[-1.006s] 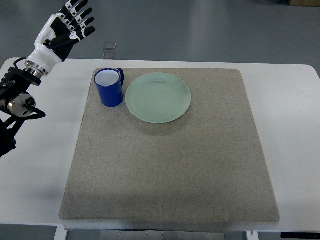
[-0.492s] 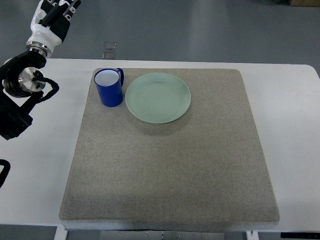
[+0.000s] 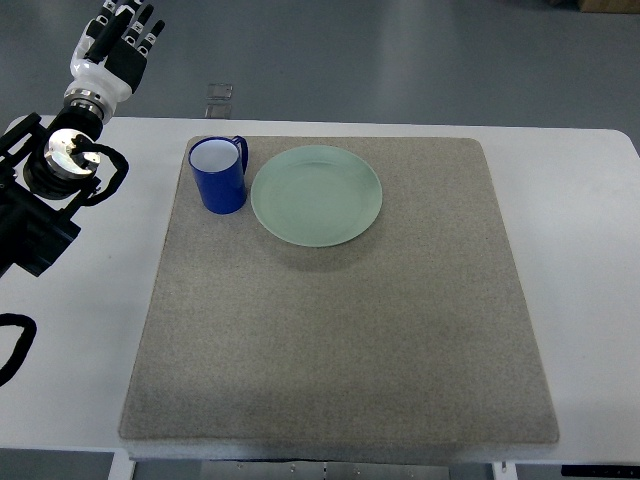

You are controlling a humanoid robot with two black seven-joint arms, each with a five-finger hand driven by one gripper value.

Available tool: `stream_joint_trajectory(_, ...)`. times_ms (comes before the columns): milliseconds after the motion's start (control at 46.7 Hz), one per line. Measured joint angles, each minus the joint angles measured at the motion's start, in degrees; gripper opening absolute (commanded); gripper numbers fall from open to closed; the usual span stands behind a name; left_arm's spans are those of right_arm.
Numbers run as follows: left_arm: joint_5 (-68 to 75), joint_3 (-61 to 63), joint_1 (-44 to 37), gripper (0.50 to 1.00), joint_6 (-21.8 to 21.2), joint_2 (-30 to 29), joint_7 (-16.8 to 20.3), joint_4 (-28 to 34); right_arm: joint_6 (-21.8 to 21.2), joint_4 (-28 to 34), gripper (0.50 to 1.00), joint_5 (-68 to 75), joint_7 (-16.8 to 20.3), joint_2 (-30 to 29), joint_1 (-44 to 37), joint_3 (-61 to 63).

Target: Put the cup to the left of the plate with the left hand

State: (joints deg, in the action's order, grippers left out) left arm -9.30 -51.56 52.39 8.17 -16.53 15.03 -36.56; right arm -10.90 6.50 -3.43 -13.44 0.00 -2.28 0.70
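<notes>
A blue cup (image 3: 219,174) with a white inside stands upright on the grey mat (image 3: 340,330), just left of the pale green plate (image 3: 316,194) and almost touching its rim. Its handle points to the back right. My left hand (image 3: 118,42) is at the far back left, past the table's far edge and well away from the cup. Its fingers are stretched out and hold nothing. The left arm (image 3: 55,180) runs down the left edge of the picture. No right arm shows.
The mat lies on a white table (image 3: 590,250). A small clear bracket (image 3: 219,95) sits behind the table's far edge, beyond the cup. Black cables (image 3: 15,345) loop at the left edge.
The left hand has swung from beside the cup's far left up and leftward, then dropped back slightly into view. Cup and plate have not moved.
</notes>
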Motion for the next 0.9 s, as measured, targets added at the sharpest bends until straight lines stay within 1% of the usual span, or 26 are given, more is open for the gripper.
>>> stream_joint_trajectory(150, -0.2, 0.1, 0.0, 0.996, 1.4, 0.5, 0.0, 0.0, 0.0, 0.0, 0.932, 0.0, 0.0, 0.0, 0.0, 0.0)
stream_joint_trajectory(899, 0.5, 0.8, -0.1, 0.996, 1.6, 0.9, 0.1, -0.1, 0.0, 0.0, 0.932, 0.0, 0.0, 0.0, 0.0, 0.0)
